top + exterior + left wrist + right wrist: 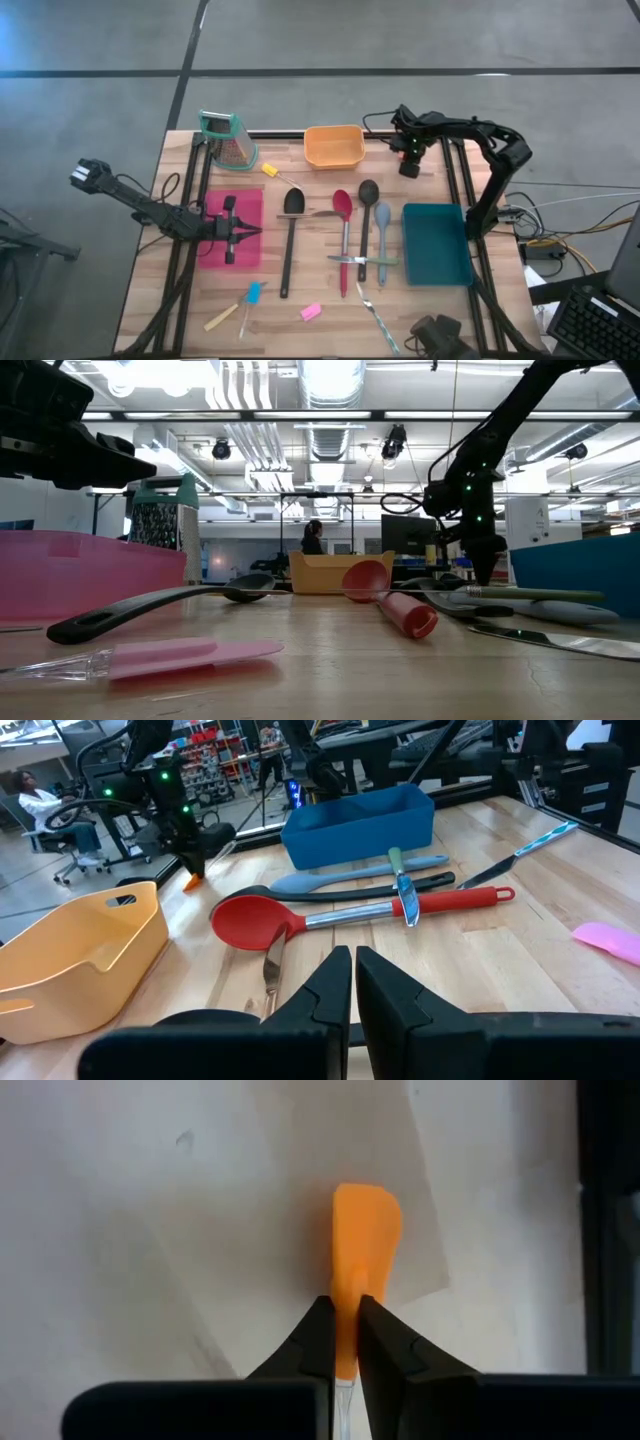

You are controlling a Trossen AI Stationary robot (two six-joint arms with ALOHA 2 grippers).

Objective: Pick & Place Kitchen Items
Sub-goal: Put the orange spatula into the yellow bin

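My right gripper [408, 168] stands at the table's far right, beside the orange tub [333, 147]. It points down and is shut on a small orange-tipped tool [365, 1240] with a clear handle. The left wrist view also shows that tool [190, 880] under the gripper. My left gripper [352, 982] is shut on nothing, held level over the pink tray [215, 212] at the left. The black spoon [290, 240], red spoon [343, 240], dark spoon [366, 225] and pale-blue spoon [382, 238] lie on the table's middle, a metal knife [365, 260] across them. My right gripper pinches the orange-tipped tool between its two fingers at the narrow base of the orange blade [345, 1295], where the clear handle starts. The fingers come from above, pointing down, one on each side of the tool. I cannot tell whether the tool is off the table.
A teal bin [437, 245] stands at the right, near the spoons. The green-topped grater [225, 140] stands at the far left. A yellow tool [270, 171], a blue tool [252, 293], a pink tool [310, 312] and slim cutlery [378, 320] lie loose on the wood.
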